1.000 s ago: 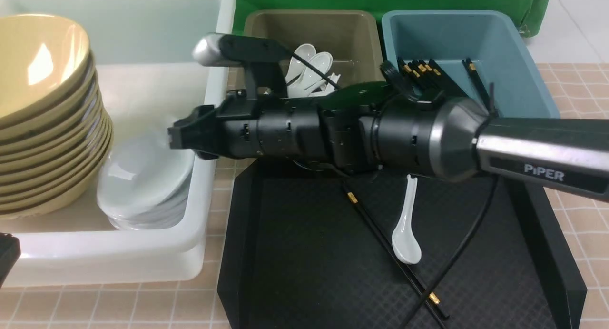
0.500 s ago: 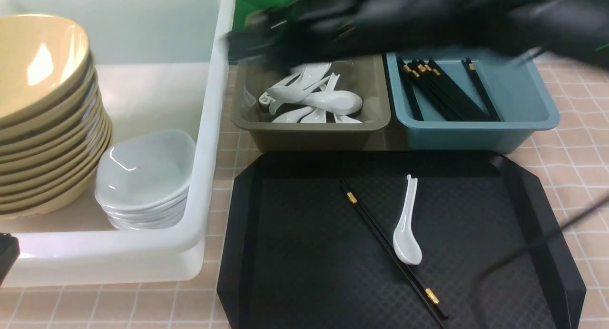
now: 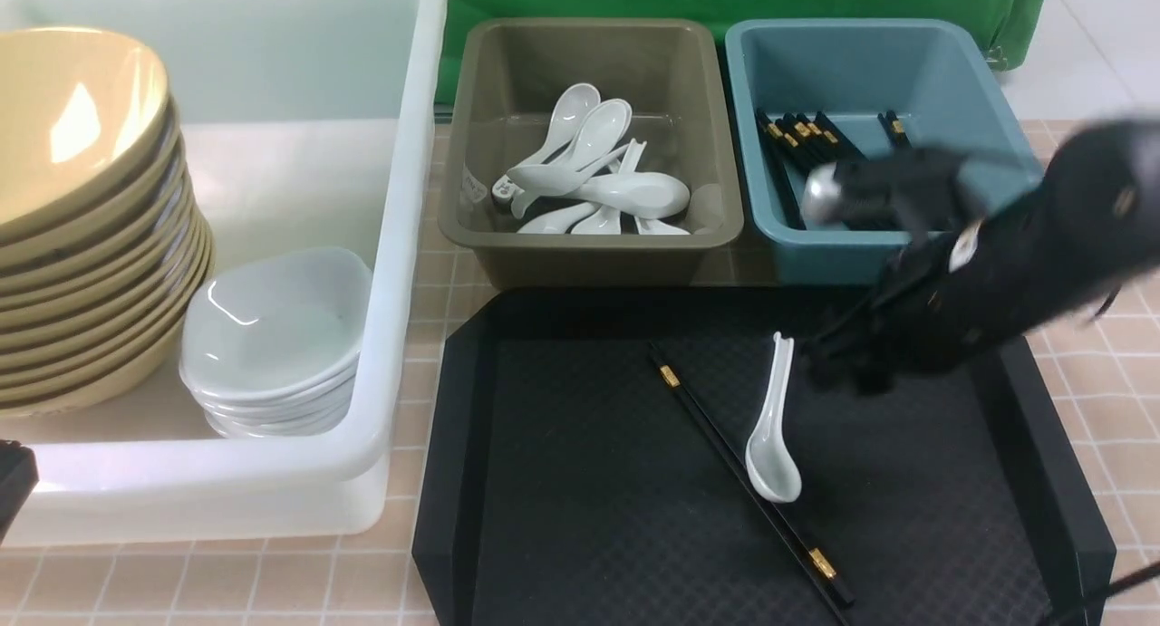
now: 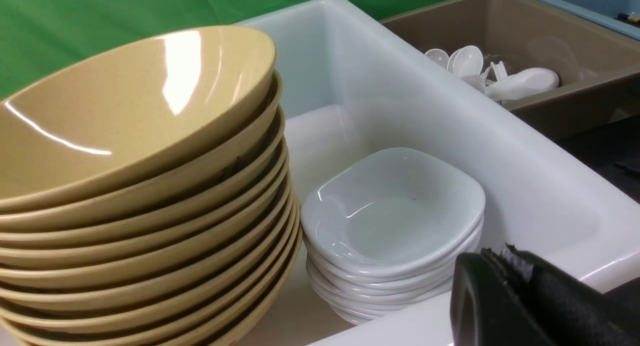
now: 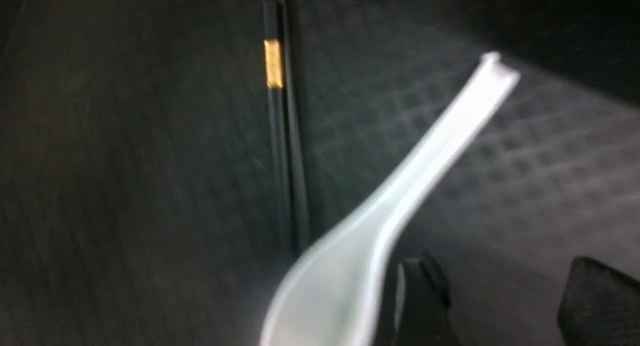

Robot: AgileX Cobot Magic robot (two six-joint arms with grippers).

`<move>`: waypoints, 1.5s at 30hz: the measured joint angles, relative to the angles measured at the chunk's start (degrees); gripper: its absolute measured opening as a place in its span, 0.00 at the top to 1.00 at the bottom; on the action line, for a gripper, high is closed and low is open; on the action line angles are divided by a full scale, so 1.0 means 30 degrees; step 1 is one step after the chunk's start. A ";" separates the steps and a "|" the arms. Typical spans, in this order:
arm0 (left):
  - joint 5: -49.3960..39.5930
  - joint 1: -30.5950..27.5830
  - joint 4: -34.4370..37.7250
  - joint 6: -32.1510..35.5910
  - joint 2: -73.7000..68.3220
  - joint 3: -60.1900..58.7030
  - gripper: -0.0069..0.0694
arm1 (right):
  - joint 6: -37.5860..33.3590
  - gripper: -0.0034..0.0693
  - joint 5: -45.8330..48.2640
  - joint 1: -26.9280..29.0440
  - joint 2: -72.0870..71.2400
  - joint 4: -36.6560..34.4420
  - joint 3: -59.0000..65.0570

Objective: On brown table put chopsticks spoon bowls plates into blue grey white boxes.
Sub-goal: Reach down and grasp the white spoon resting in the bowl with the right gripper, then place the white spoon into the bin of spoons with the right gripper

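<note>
the white spoon (image 3: 772,427) lies on the black tray (image 3: 562,517), its bowl end touching the pair of chopsticks (image 3: 716,436) and its handle pointing toward the boxes. the right gripper (image 5: 505,291) hovers just beside the spoon, fingers (image 5: 417,296) spread, nothing between them. procedure: centre the jaws across the narrow handle, clear of the chopsticks; descend to the tray surface; close. deliver to the grey box (image 3: 589,256). the left gripper (image 4: 520,301) sits by the white box (image 3: 399,245), fingers pressed together.
</note>
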State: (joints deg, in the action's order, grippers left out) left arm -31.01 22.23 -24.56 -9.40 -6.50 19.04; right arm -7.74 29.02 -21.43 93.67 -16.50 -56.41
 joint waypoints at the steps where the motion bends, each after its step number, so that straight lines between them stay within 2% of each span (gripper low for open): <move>1: 0.0000 0.0000 -0.0018 0.0000 0.0000 0.0000 0.92 | -0.0048 0.39 -0.0680 -0.0126 0.0369 -0.0352 0.0208; 7: 0.0000 0.0000 -0.0059 0.0000 0.0000 0.0000 0.92 | -0.0027 0.40 -0.3729 -0.1146 0.3177 -0.1254 -0.0083; 11: 0.0000 0.0000 -0.0081 0.0000 0.0000 0.0000 0.92 | -0.0750 0.45 -0.4478 -0.1466 0.4315 -0.1341 -0.0728; 13: 0.0000 0.0000 -0.0109 0.0000 0.0000 0.0000 0.92 | -0.1853 0.59 -0.4311 -0.1480 0.4562 -0.1341 -0.1034; 14: 0.0000 0.0000 -0.0121 0.0000 0.0000 0.0000 0.92 | -0.1958 0.59 -0.4278 -0.1480 0.4562 -0.1341 -0.1056; 15: 0.0000 0.0000 -0.0118 0.0000 0.0000 0.0000 0.92 | -0.2666 0.70 -0.4081 -0.1447 0.4542 -0.1301 -0.1100; 17: 0.0000 0.0000 -0.0118 0.0000 0.0000 0.0000 0.92 | -0.3249 0.80 -0.3423 -0.1447 0.4262 -0.1363 -0.1099; 18: 0.0000 0.0000 -0.0118 0.0000 0.0000 0.0000 0.92 | -0.3301 0.80 -0.3423 -0.1466 0.4262 -0.1380 -0.1099; 20: -0.0017 0.0000 -0.0124 0.0000 0.0000 0.0000 0.92 | -0.3532 0.81 -0.1475 -0.1601 0.3237 -0.1344 -0.1081; 23: -0.0001 0.0000 -0.0140 0.0000 0.0000 0.0000 0.92 | -0.3567 0.81 -0.1568 -0.1998 0.1800 -0.1379 -0.1486; 26: -0.0001 0.0000 -0.0140 0.0000 0.0000 0.0000 0.92 | -0.3976 0.81 -0.4322 -0.2610 0.0847 -0.1524 -0.2328; 27: -0.0001 0.0000 -0.0145 0.0000 0.0000 0.0000 0.92 | -0.4334 0.81 -0.8741 -0.3175 0.0679 -0.1643 -0.2852; 28: -0.0001 0.0000 -0.0145 0.0000 0.0000 0.0000 0.92 | -0.4368 0.81 -0.8741 -0.3234 0.0679 -0.1643 -0.2897; 29: -0.0001 0.0000 -0.0162 0.0000 0.0000 0.0000 0.92 | -0.4581 0.81 -1.2963 -0.3657 0.1132 -0.1643 -0.3302; 31: -0.0001 0.0000 -0.0166 0.0000 0.0000 0.0000 0.92 | -0.5196 0.81 -1.7423 -0.3892 0.2348 -0.1324 -0.4237; 32: -0.0001 0.0000 -0.0212 0.0000 0.0000 0.0000 0.92 | -0.5729 0.81 -1.8588 -0.3908 0.3112 -0.1201 -0.4956; 34: -0.0001 0.0000 -0.0282 0.0000 0.0000 0.0000 0.92 | -0.6314 0.79 -1.9016 -0.3908 0.4072 -0.1185 -0.5820; 36: -0.0001 0.0000 -0.0410 0.0000 0.0000 0.0000 0.92 | -0.7997 0.71 -1.7591 -0.3824 0.6084 -0.1187 -0.8244; 37: -0.0001 0.0000 -0.0410 0.0000 0.0000 0.0000 0.92 | -0.8272 0.70 -1.7407 -0.3821 0.6222 -0.1201 -0.8593; 38: -0.0001 0.0000 -0.0434 0.0000 0.0000 0.0000 0.92 | -0.9394 0.59 -1.5533 -0.3655 0.7260 -0.1272 -0.9833; 39: -0.0001 0.0000 -0.0434 0.0000 0.0000 0.0000 0.92 | -0.9616 0.57 -1.5309 -0.3631 0.7350 -0.1273 -1.0092; 40: -0.0001 0.0000 -0.0434 -0.0072 0.0000 0.0000 0.92 | -1.0282 0.46 -1.3317 -0.3394 0.7852 -0.1273 -1.0957; 41: -0.0001 0.0000 -0.0434 -0.0084 0.0000 0.0000 0.92 | -1.0415 0.45 -1.3096 -0.3365 0.7877 -0.1273 -1.1138; 43: -0.0001 0.0000 -0.0434 -0.0243 0.0000 0.0000 0.92 | -1.0678 0.33 -1.0498 -0.2988 0.7837 -0.1273 -1.1990; 45: -0.0001 0.0000 -0.0434 -0.0290 0.0000 0.0000 0.92 | -1.0675 0.27 -0.8344 -0.2625 0.7396 -0.1245 -1.2429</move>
State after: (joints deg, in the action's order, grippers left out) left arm -31.01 22.23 -25.86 -10.27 -6.50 19.04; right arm -39.77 3.98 -29.31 115.86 -20.23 -93.70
